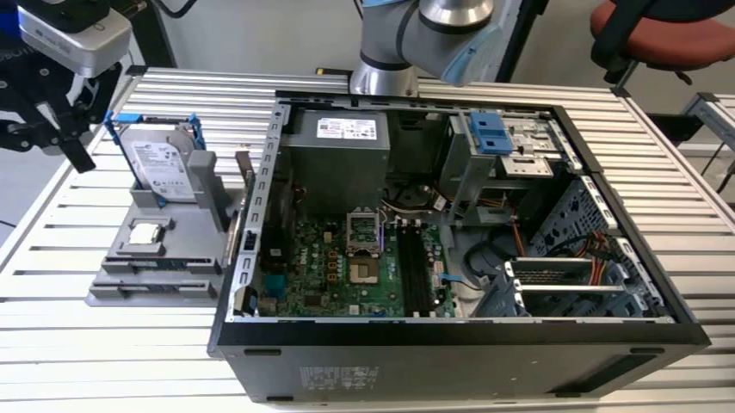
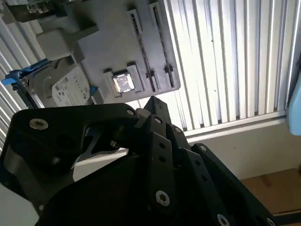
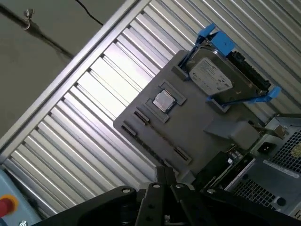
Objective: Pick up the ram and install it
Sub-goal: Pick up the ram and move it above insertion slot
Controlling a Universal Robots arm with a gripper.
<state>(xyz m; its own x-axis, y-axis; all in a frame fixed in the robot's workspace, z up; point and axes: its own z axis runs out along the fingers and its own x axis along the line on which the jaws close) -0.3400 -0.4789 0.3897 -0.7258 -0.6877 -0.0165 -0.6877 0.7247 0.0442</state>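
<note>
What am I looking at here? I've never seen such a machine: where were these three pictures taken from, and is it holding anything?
It is a robot arm standing at the far side of an open computer case on a slatted metal table. The exterior view comes from a camera off the arm. Both wrist views come from cameras riding near the arm's end, looking past its black claw. Its jaws look closed, with nothing held. They hang near a grey holder carrying a hard drive in a blue frame and a small square chip. The thin dark strips in the holder's two long slots may be the memory sticks.
</note>
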